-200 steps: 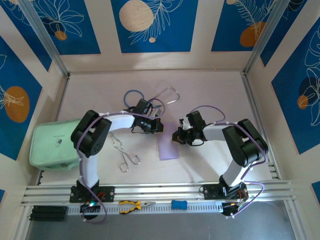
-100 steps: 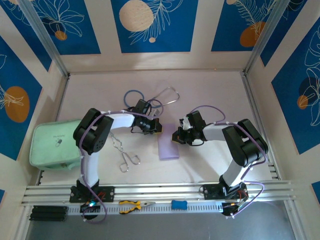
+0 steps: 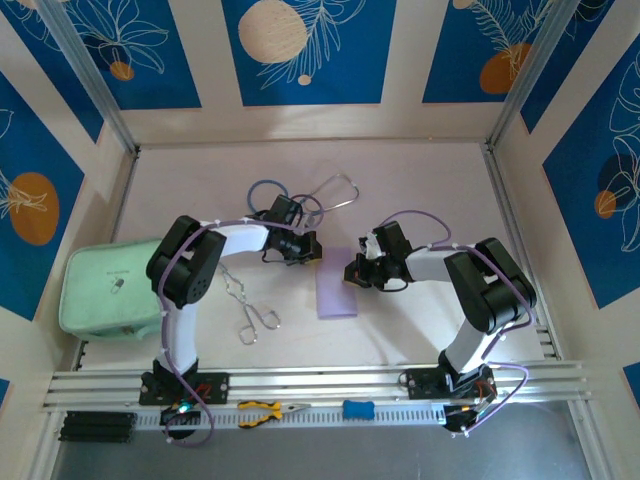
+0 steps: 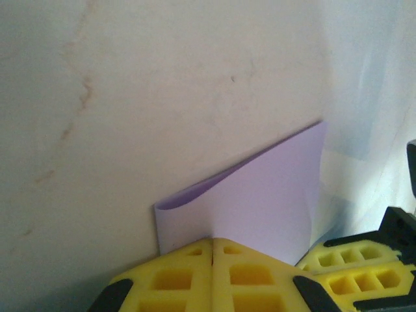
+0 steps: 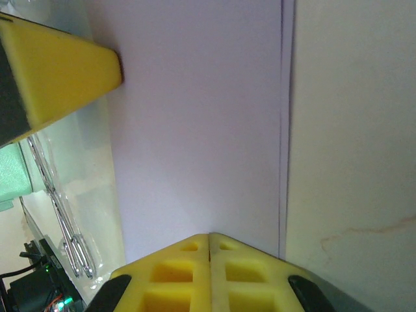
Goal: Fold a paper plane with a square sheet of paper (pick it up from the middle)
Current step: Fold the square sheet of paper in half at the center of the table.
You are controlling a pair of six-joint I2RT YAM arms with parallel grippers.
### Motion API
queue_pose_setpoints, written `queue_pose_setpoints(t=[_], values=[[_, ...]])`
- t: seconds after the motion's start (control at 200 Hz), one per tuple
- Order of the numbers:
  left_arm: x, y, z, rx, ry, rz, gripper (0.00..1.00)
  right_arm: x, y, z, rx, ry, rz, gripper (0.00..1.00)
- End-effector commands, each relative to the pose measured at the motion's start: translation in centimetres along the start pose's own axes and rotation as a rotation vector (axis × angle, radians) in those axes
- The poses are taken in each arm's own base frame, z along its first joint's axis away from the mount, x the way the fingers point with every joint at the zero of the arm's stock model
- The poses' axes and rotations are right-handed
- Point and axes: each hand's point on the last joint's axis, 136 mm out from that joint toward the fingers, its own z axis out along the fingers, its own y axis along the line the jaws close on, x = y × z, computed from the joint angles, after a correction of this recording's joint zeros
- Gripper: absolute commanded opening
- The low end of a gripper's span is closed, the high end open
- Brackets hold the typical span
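Observation:
The square sheet of paper [image 3: 336, 288] is pale lilac and lies folded in half as a narrow strip on the table between the arms. My left gripper [image 3: 314, 251] is shut, its yellow tips [image 4: 212, 242] set against the sheet [image 4: 260, 201] near one corner, where the top layer bows up in a loop. My right gripper [image 3: 353, 272] is shut too, its tips [image 5: 209, 238] resting on the flat sheet [image 5: 201, 130] near the side where two edges lie slightly offset. The sheet faces both cameras flat and is not pinched between the jaws. The left fingers [image 5: 62, 78] show across the sheet.
A stethoscope [image 3: 325, 193] lies behind the left gripper. Metal forceps [image 3: 250, 305] lie left of the paper, and a mint-green pouch [image 3: 105, 290] sits at the left edge. Pliers [image 3: 265, 410] and a blue tool [image 3: 358, 408] rest on the front rail.
The left gripper has shifted slightly back and left at the paper's corner. The right arm and the paper have hardly moved.

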Motion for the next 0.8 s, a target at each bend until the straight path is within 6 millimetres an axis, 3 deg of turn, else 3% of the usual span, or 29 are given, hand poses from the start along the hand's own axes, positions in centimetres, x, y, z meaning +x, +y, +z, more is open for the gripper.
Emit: queue_pose_setpoints(t=[0.0, 0.515, 0.795], values=[[-2.8, 3.2, -0.2, -0.093, -0.097, -0.082, 0.09, 3.5, -5.5, 0.1, 0.185, 0.085, 0.100, 0.00], [-4.1, 3.4, -0.6, -0.123, -0.139, -0.123, 0.09, 3.8, -5.4, 0.2, 0.174, 0.096, 0.096, 0.00], [-3.9, -1.2, -2.8, 0.035, -0.143, 0.013, 0.09, 3.6, -5.4, 0.1, 0.176, 0.096, 0.091, 0.00]])
